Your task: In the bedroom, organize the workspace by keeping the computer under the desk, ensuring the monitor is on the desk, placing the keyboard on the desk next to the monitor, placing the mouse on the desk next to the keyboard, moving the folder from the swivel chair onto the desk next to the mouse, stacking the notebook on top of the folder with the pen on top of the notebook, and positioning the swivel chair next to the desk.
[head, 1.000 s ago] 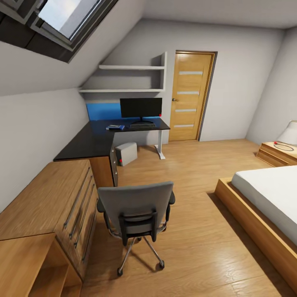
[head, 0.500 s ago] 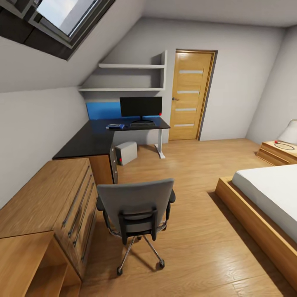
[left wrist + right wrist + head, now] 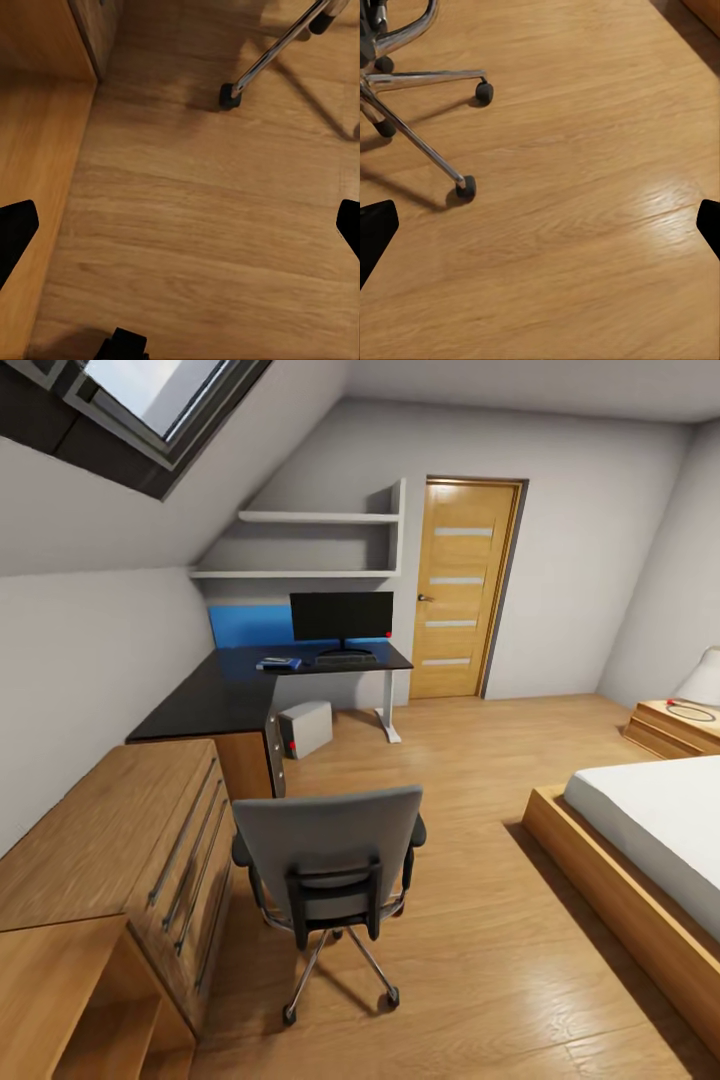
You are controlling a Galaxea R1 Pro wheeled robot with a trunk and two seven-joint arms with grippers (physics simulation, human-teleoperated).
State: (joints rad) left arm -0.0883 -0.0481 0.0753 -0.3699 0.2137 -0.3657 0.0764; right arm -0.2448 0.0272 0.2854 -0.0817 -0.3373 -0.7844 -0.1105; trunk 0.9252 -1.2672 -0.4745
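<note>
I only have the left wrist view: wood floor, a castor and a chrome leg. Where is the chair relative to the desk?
Observer: In the head view the swivel chair stands apart from the desk, beside a low wood cabinet, its back toward the camera.
Operator: Is the monitor on the desk?
Observer: Yes, the monitor stands at the desk's far end, the keyboard before it.
Operator: And the computer?
Observer: The computer sits on the floor under the desk.
</note>
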